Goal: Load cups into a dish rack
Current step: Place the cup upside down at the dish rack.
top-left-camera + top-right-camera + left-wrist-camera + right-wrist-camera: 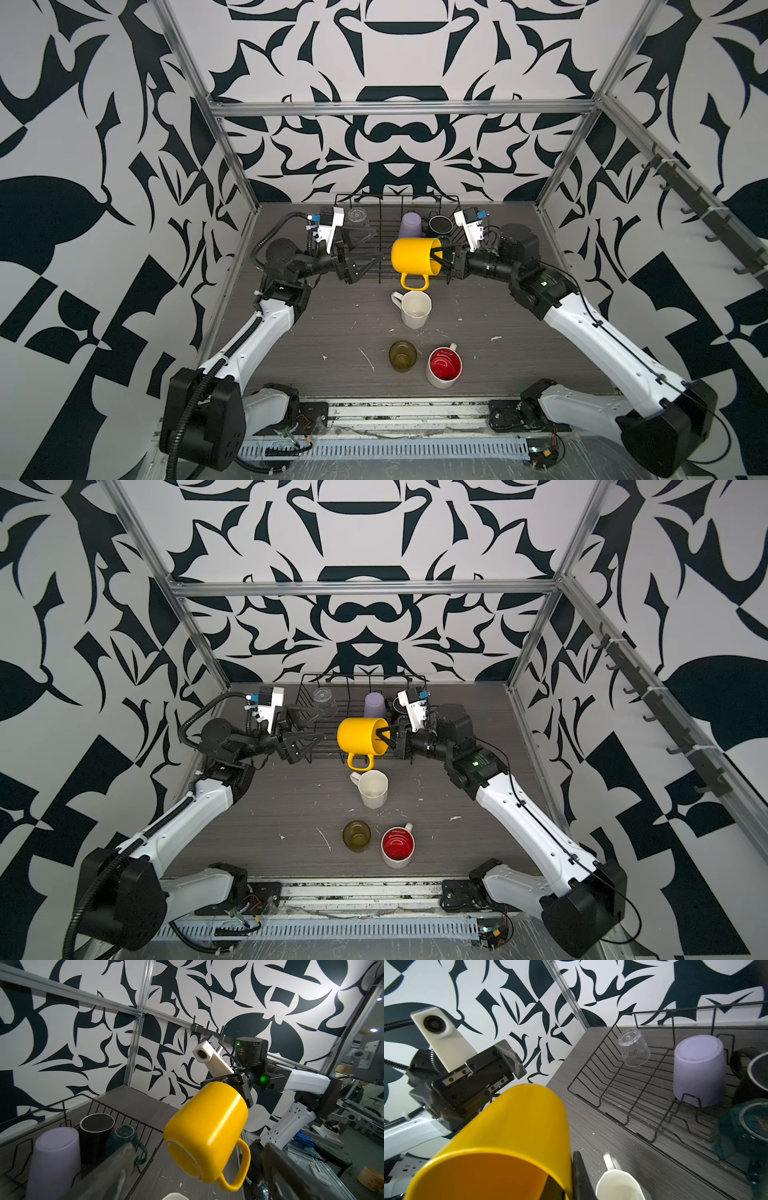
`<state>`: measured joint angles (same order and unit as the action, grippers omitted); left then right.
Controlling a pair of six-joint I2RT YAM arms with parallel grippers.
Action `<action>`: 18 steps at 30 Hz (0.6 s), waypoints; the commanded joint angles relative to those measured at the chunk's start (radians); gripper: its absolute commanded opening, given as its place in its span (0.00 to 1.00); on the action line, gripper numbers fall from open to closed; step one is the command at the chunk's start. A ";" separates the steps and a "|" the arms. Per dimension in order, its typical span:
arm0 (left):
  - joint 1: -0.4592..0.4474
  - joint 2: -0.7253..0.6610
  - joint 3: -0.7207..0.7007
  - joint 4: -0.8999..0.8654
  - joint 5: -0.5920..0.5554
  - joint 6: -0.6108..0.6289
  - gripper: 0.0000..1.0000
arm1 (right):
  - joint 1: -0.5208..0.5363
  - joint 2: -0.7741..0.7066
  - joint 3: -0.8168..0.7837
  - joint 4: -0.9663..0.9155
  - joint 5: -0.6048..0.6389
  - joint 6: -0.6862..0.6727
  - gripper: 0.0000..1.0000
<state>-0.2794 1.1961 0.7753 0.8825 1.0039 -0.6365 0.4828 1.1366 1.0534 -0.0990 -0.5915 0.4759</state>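
1. The right gripper [435, 254] is closed on the rim of the yellow mug [413, 255], with one jaw inside the mouth and the other against the outer wall.
2. The yellow mug is held clear of the table [332, 324]. It lies on its side with its mouth toward the right gripper, its base toward the left arm and its handle hanging downward. In both top views it sits over the front edge of the dish rack [629, 1088].
3. The left gripper [374, 249] has its jaws spread wide and holds nothing. It is at the left front of the rack, facing the base of the yellow mug and apart from it.
4. The dish rack stands at the back of the table, against the patterned wall.
5. Inside the rack:
   - A clear glass [358, 218] sits upside down at the left rear.
   - A lilac tumbler [410, 224] sits upside down near the middle.
   - A black mug [440, 224] stands just beside the tumbler.
   - A dark-green mug [122, 1138] is close against the black mug, on its front side.
6. On the table in front of the rack:
   - A white faceted mug [416, 309] stands upright, nearly beneath the yellow mug's handle.
   - An olive-brown glass [402, 356] stands upright nearer the front edge.
   - A white mug with a red inside [444, 368] stands upright just beside the olive-brown glass.
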 commanded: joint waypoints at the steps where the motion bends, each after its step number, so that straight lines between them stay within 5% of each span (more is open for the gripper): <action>1: 0.006 -0.003 0.007 0.086 0.056 -0.044 0.99 | -0.004 -0.007 0.060 0.211 -0.104 0.029 0.00; 18: 0.006 -0.011 0.009 0.072 0.090 -0.049 0.99 | 0.089 0.088 0.115 0.367 -0.217 0.049 0.00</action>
<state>-0.2794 1.1950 0.7753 0.9222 1.0714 -0.6777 0.5549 1.2411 1.0920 0.1028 -0.7559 0.5167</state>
